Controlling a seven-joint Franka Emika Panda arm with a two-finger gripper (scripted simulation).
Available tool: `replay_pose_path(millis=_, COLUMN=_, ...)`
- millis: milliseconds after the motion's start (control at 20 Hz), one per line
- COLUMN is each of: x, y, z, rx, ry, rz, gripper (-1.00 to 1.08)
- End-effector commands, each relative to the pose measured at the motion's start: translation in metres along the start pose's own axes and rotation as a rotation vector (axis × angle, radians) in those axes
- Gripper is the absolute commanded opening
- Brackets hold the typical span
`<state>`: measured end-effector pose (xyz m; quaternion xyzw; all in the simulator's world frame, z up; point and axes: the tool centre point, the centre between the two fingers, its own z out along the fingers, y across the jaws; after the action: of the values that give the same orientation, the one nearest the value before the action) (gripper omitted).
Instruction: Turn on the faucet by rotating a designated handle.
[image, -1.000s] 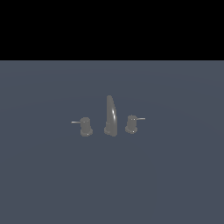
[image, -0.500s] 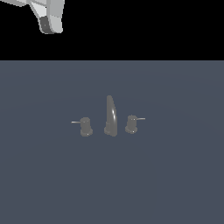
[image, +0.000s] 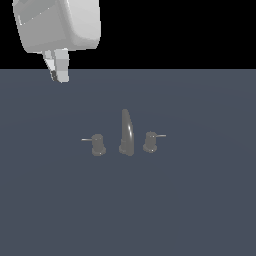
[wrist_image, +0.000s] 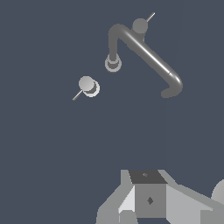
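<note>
The faucet (image: 126, 133) stands mid-surface in the exterior view, a tall curved spout (wrist_image: 144, 48) between two squat knobs. The handle (image: 97, 144) is the knob on the exterior view's left, its thin lever pointing outward. In the wrist view the handle (wrist_image: 89, 86) shows from above, apart from my fingers. My gripper (image: 58, 74) hangs high above the surface, well off toward the exterior view's left of the handle and touching nothing. Its fingers look pressed together with nothing between them. The wrist view shows the gripper (wrist_image: 146, 194) only in part.
The matching second knob (image: 150, 142) sits on the other side of the spout, also seen from above as the second knob (wrist_image: 140, 25). A plain dark blue-grey surface (image: 190, 210) carries the faucet. The spout arcs out over that surface.
My gripper has come into the exterior view from the upper left and now hangs lower and larger. The faucet and both levers have not moved.
</note>
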<state>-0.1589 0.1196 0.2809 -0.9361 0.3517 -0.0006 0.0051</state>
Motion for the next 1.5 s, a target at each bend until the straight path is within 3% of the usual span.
replay_pose_path(millis=0, x=0.003, y=-0.011, z=0.014, rx=0.002, ry=-0.001, rz=0.048, gripper=-1.00)
replay_pose_path(millis=1450, x=0.068, y=-0.101, z=0.150, rx=-0.003, ry=0.003, rz=0.509, gripper=-1.00)
